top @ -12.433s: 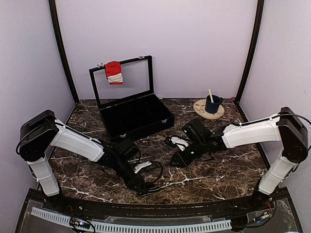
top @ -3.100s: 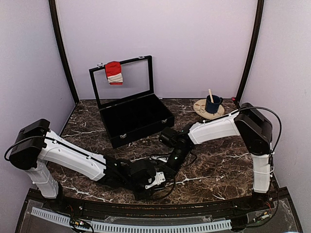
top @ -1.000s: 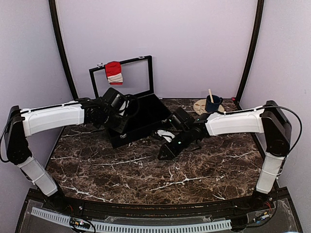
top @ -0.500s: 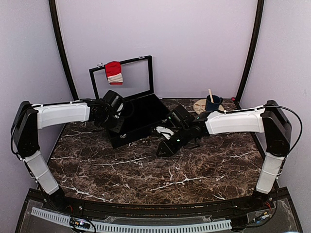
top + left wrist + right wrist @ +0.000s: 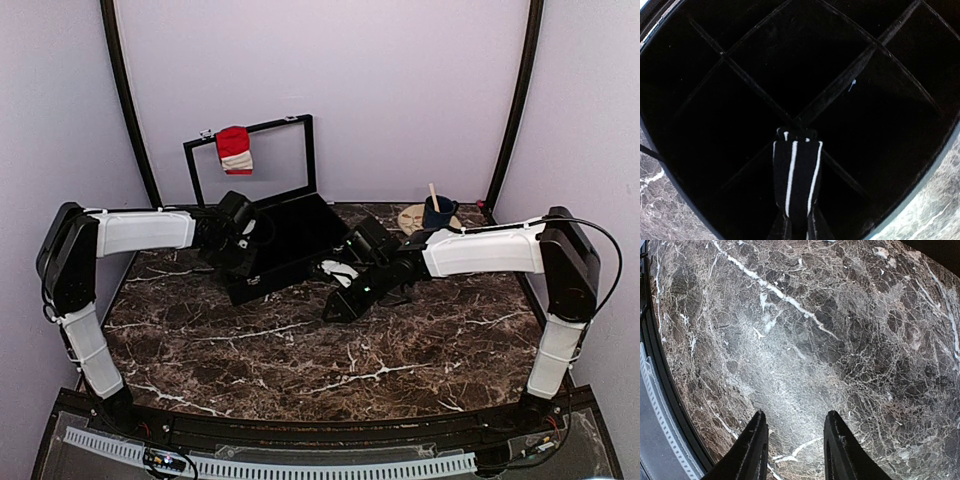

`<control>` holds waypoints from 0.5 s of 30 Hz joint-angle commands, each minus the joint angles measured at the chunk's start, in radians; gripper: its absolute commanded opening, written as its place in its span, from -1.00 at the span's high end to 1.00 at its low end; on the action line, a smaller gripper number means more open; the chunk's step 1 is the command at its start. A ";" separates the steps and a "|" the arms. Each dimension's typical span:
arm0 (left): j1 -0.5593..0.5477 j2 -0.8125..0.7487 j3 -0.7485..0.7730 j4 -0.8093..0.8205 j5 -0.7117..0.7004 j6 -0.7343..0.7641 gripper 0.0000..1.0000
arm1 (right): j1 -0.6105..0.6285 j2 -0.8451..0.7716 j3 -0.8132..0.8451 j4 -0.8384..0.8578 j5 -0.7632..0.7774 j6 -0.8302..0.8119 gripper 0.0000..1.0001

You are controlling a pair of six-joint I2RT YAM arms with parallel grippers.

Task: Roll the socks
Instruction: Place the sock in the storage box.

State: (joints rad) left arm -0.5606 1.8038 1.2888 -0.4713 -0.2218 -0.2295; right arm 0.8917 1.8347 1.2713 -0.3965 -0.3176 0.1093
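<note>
now the left gripper [image 5: 796, 226], clamped on a black white-striped strip [image 5: 795, 170], has swung over the black case [image 5: 295, 270]; right gripper [image 5: 795, 415] fingers apart, empty; red sock [image 5: 235, 150] hangs unrolled.

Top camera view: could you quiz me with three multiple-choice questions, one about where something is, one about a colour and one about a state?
1. Where is the red sock? A. draped over the black case's lid; B. inside it; C. beneath it.
2. The mug's colour? A. white; B. green; C. blue.
3. The case is: A. shut; B. open; C. upside down.
Answers: A, it hangs from the lid's top edge; C, plainly dark blue; B, its dark inside shows.
</note>
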 commanded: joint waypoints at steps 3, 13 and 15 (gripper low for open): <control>0.018 0.029 0.063 -0.078 0.032 -0.067 1.00 | -0.007 -0.003 0.007 0.014 0.005 -0.010 0.29; 0.059 0.077 0.086 -0.157 0.064 -0.137 1.00 | -0.006 0.004 0.001 0.018 0.005 -0.016 0.29; 0.065 0.083 0.085 -0.159 0.069 -0.146 1.00 | -0.007 0.007 0.000 0.019 0.004 -0.017 0.28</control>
State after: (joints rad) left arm -0.5137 1.8835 1.3457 -0.5648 -0.1707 -0.3355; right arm 0.8917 1.8351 1.2713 -0.3962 -0.3172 0.1055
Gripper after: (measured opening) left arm 0.099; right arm 0.357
